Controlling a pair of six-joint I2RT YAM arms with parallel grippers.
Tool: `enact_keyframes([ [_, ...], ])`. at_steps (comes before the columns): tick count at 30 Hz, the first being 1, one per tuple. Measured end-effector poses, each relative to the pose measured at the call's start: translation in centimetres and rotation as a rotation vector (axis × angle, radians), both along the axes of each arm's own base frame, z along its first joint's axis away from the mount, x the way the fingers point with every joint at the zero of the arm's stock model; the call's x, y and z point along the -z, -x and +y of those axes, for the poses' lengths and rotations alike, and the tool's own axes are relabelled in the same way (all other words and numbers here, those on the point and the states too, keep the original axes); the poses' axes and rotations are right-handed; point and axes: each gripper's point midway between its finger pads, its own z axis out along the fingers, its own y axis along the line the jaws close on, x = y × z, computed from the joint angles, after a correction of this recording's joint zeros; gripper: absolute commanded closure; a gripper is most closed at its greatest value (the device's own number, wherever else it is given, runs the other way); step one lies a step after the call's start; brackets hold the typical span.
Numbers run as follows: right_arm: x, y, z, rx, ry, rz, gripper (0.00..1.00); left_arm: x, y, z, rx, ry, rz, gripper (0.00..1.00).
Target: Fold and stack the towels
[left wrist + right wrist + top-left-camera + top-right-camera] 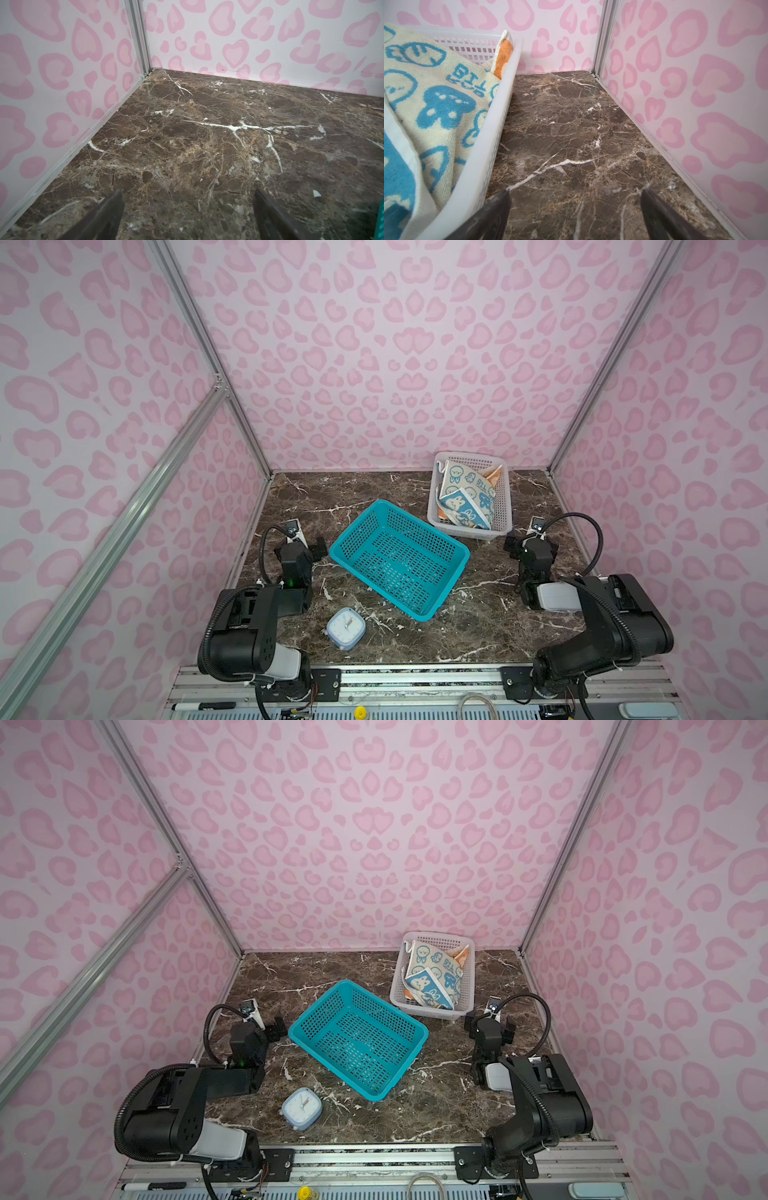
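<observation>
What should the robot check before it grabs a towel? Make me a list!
1. Left tool open and empty: ok.
2. Right tool open and empty: ok.
3. Towels reachable from above in the white basket: ok, heaped uncovered.
4. Towels folded: not ok, crumpled.
5. Teal basket empty: ok.
6. Anything hidden under the towels: cannot tell.

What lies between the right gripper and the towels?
Only a strip of bare table and the wall of the white basket separate the right gripper from the towels. The right wrist view shows this; both top views agree.
</observation>
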Motion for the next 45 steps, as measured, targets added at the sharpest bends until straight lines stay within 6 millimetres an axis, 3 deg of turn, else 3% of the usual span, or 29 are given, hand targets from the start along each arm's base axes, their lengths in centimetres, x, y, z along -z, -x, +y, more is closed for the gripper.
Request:
enact_keyframes([
  [41, 0.0, 0.0, 0.0, 0.0, 0.0, 0.0, 0.01, 0.0, 0.0, -0.1, 0.005, 0.001, 0.0, 0.02],
  [45, -0.3, 0.1, 0.1, 0.001, 0.002, -0.009, 0.01, -1.1, 0.2, 0.4, -0.035, 0.002, -0.023, 0.02],
])
